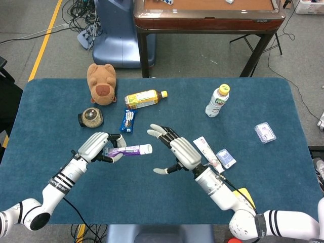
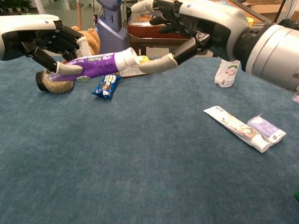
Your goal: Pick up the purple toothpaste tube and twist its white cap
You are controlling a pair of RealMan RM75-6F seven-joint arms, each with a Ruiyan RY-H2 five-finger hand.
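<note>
My left hand [image 1: 97, 147] grips the purple toothpaste tube [image 1: 125, 150] by its rear half and holds it above the table, nearly level. The white cap [image 1: 146, 149] points right. In the chest view the same left hand [image 2: 46, 41] holds the tube [image 2: 92, 65] with the cap [image 2: 126, 58] tilted slightly up. My right hand [image 1: 178, 151] hovers just right of the cap with fingers spread and nothing in it. In the head view a gap shows between it and the cap. In the chest view the right hand [image 2: 201, 22] is raised, its thumb stretched toward the cap.
A white toothpaste tube [image 1: 206, 152] and a small blue box [image 1: 226, 158] lie right of my right hand. Farther back are a blue snack packet [image 1: 127, 120], a round jar [image 1: 91, 117], a plush bear [image 1: 103, 83], a yellow bottle [image 1: 144, 98] and a white bottle [image 1: 217, 101].
</note>
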